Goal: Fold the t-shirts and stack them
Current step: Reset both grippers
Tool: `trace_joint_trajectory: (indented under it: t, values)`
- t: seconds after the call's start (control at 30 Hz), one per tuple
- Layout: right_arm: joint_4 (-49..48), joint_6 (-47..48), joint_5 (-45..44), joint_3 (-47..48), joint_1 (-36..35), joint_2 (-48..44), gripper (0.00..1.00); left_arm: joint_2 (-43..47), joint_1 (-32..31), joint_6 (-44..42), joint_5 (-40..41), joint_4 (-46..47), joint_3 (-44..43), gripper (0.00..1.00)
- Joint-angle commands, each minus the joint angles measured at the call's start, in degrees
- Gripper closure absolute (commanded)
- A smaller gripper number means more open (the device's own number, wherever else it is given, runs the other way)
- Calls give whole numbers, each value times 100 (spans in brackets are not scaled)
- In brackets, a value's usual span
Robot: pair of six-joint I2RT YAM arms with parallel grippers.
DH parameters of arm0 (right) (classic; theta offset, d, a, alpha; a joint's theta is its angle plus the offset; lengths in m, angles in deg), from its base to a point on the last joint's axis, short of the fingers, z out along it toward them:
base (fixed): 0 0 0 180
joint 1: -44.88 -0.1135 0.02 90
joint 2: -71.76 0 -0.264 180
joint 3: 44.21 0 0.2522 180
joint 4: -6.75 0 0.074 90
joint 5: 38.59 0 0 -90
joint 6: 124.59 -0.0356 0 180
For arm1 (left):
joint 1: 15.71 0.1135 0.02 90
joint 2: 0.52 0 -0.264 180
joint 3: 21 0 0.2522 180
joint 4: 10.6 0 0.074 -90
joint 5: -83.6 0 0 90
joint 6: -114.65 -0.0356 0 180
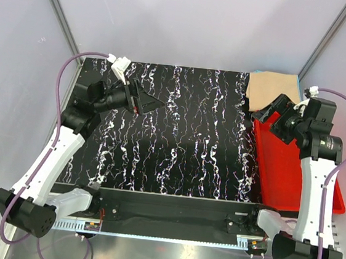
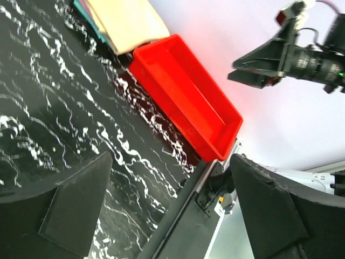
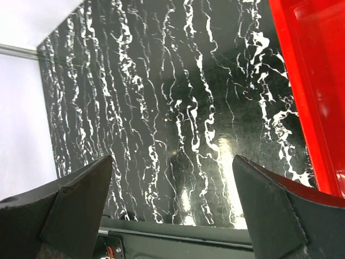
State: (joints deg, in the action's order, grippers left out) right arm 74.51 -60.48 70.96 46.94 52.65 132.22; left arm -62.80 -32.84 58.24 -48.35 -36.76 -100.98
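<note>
The t-shirts lie folded in a stack at the table's back right corner, a tan one (image 1: 269, 90) on top and a cyan edge (image 1: 298, 84) showing under it. The left wrist view shows the same tan shirt (image 2: 129, 21) over a cyan layer (image 2: 88, 12). My left gripper (image 1: 154, 104) hovers over the back left of the table, open and empty, its jaws (image 2: 171, 162) wide apart. Open and empty too, my right gripper (image 1: 266, 109) hangs just in front of the stack, above the bin's far end; its wrist view (image 3: 172, 162) looks down on bare table.
A red plastic bin (image 1: 292, 173) runs along the table's right edge, empty in the left wrist view (image 2: 188, 97) and at the right of the right wrist view (image 3: 315, 81). The black marbled table (image 1: 184, 143) lies between pale walls.
</note>
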Motion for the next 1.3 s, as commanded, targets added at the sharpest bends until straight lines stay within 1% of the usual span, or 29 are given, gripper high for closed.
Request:
trace_joint_trajectory:
  t: [0.0, 0.03, 0.07, 0.13, 0.17, 0.33, 0.53, 1.27]
  values:
    - [-135, -127, 154, -65, -12, -245, 0, 120, 16, -44, 240, -243, 91, 1]
    - [-135, -136, 146, -83, -12, -263, 1, 128, 16, -245, 327, -445, -13, 1]
    - [-135, -144, 172, -101, -12, -281, 1, 102, 16, -421, 424, -908, -92, 1]
    - [-162, -136, 277, -136, -12, -325, 0, 76, 16, -685, 381, -1271, -181, 1]
    - [-170, -127, 338, -136, -12, -360, 0, 93, 16, -730, 381, -1291, -172, 1]
    - [-197, -127, 321, -110, -12, -439, 0, 611, 7, -643, 161, -686, 196, 1]
    - [-293, -250, 365, -57, -12, -527, 0, 656, 7, -766, 153, -983, 21, 1]
    - [-302, -259, 383, -162, -12, -931, 0, 823, 16, -590, 196, -895, 56, 1]
